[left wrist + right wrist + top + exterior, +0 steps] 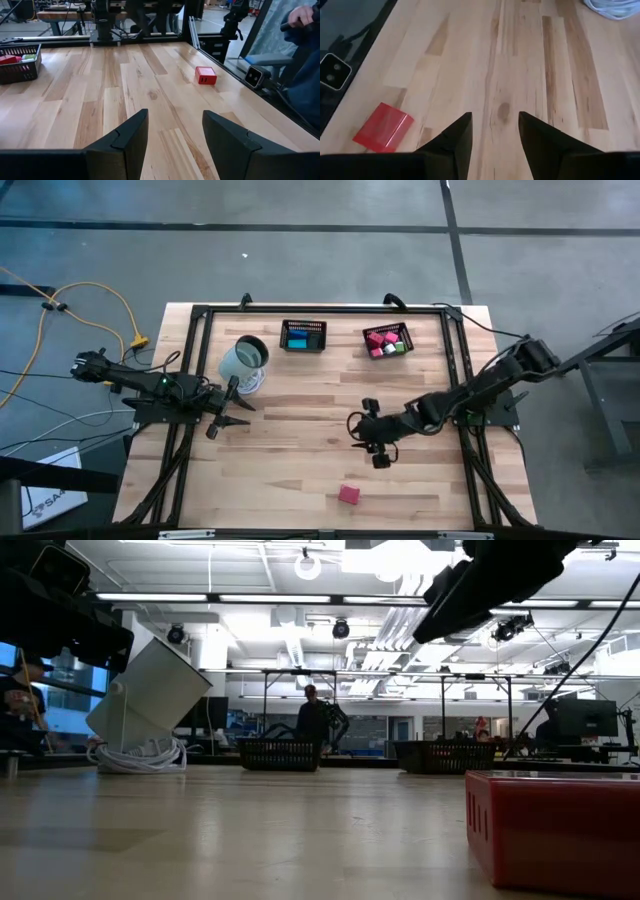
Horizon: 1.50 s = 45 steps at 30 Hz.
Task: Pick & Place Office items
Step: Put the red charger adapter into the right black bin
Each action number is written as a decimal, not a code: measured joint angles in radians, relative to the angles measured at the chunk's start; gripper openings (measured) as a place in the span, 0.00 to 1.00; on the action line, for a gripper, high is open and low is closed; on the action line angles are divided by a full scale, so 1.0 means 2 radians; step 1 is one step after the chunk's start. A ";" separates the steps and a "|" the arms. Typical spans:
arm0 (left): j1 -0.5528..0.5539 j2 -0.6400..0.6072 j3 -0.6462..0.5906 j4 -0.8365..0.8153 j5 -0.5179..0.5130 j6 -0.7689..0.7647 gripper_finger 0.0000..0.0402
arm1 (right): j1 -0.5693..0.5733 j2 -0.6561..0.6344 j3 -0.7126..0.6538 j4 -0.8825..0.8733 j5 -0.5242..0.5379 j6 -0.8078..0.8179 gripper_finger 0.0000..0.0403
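We locate one red block loose on the table near its front edge — clear of both arms. The right gripper hovers mid-table, just behind the block, fingers apart and holding nothing. The left gripper waits at the left side beside a tilted white cup, fingers apart, empty. Further pieces lie in two black baskets at the far edge — blue and teal in one, pink, red, green and white in the other.

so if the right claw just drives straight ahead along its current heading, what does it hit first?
Probably nothing soon: the open right claw points across bare table. The red block lies off to one side, out of line. Farther on lies a white coiled cable, though depth is unclear.
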 joint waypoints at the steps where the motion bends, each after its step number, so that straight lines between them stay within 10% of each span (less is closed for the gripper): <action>1: 0.000 0.000 0.000 0.000 0.000 0.000 0.45 | 0.003 0.000 0.000 0.000 0.005 0.007 0.36; 18: 0.000 0.000 0.000 0.000 0.000 0.000 0.45 | 0.048 0.057 0.056 0.081 0.052 0.013 0.36; 34: 0.000 0.000 0.000 0.008 0.000 0.000 0.45 | 0.068 0.180 0.308 -0.171 0.066 0.180 0.36; 45: 0.000 0.000 0.000 0.011 0.000 0.000 0.45 | 0.114 0.208 0.325 -0.256 0.063 0.322 0.36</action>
